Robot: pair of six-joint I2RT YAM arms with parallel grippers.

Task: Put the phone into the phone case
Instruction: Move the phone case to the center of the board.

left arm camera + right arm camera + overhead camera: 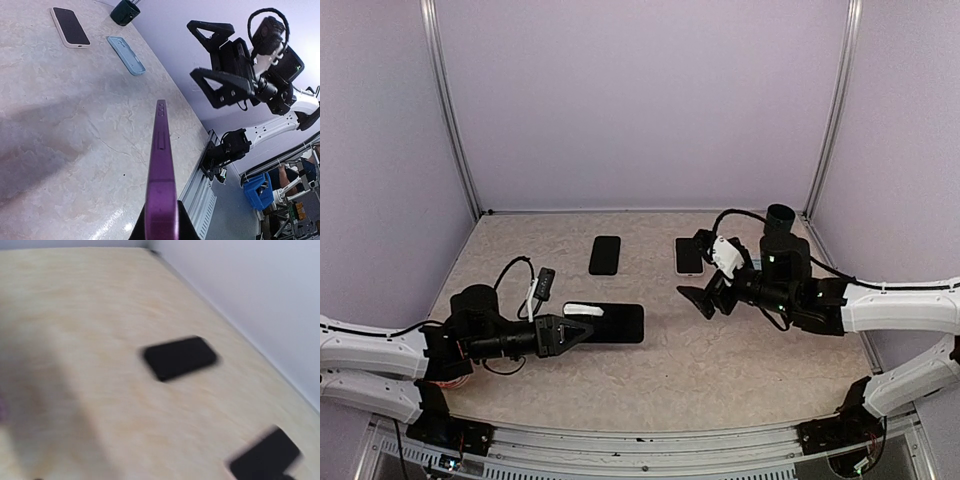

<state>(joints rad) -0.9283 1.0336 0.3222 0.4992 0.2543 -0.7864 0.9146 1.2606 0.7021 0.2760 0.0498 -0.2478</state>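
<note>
1. On the left half of the counter [720, 375], the left jaws are clamped on the phone [618, 323], gripping it by the short end that faces their own arm.
2. From above, the phone shows a dark face turned toward the front. It is held steeply tilted, and its long side runs toward the middle of the counter.
3. From the left wrist, the phone is seen edge-on: a purple rim with side buttons, pinched between the two fingers at the bottom of the view.
4. A soft shadow falls on the counter beside the phone. Whether the phone touches the surface I cannot tell.
5. The case [126, 55] is pale blue and lies flat toward the back of the counter, well apart from the held phone.
6. A white-rimmed phone [689, 256] with a dark screen also lies flat at the back, near the case but not touching it.
7. A dark green cup [125, 12] stands past the case, where the counter meets the wall.
8. The right jaws hang above the right half of the counter, spread wide with nothing between them. They point toward the left side, apart from the held phone.
9. The right wrist view is smeared by blur. It shows only two dark slabs lying on the pale counter, and its own jaws are out of that view.
</note>
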